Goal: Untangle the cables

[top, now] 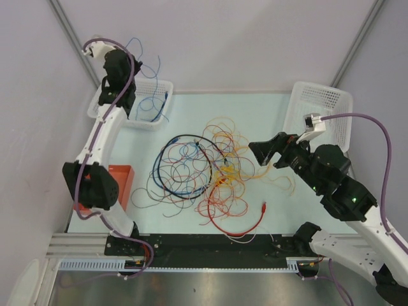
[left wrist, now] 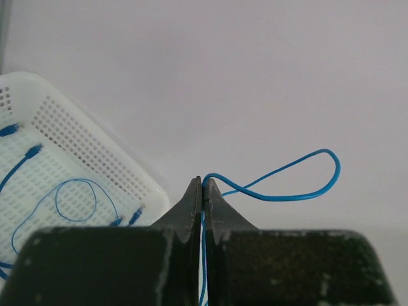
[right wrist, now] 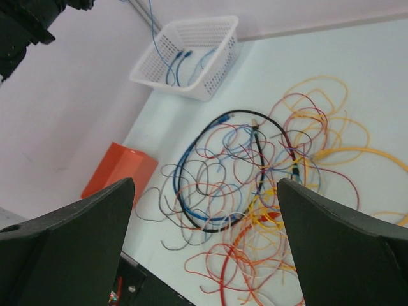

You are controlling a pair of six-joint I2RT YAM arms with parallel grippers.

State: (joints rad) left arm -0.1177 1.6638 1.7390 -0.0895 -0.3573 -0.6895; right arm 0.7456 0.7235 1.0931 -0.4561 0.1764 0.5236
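The cables (top: 204, 172) lie in a loose tangle mid-table: red, orange, yellow, blue, grey and black loops, also seen in the right wrist view (right wrist: 255, 191). My left gripper (top: 127, 64) is raised above the back-left white basket (top: 150, 121) and is shut on a thin blue cable (left wrist: 299, 191). That cable loops out to the right of the closed fingertips (left wrist: 203, 182) and hangs down between them. My right gripper (top: 260, 155) hovers over the right side of the tangle, open wide (right wrist: 205, 185), with nothing between its fingers.
The left basket (left wrist: 95, 159) holds other blue cables (top: 156, 105). A second white basket (top: 319, 102) stands at the back right. An orange box (top: 121, 182) sits at the left edge by the left arm. A thick red cable (top: 242, 226) curves near the front edge.
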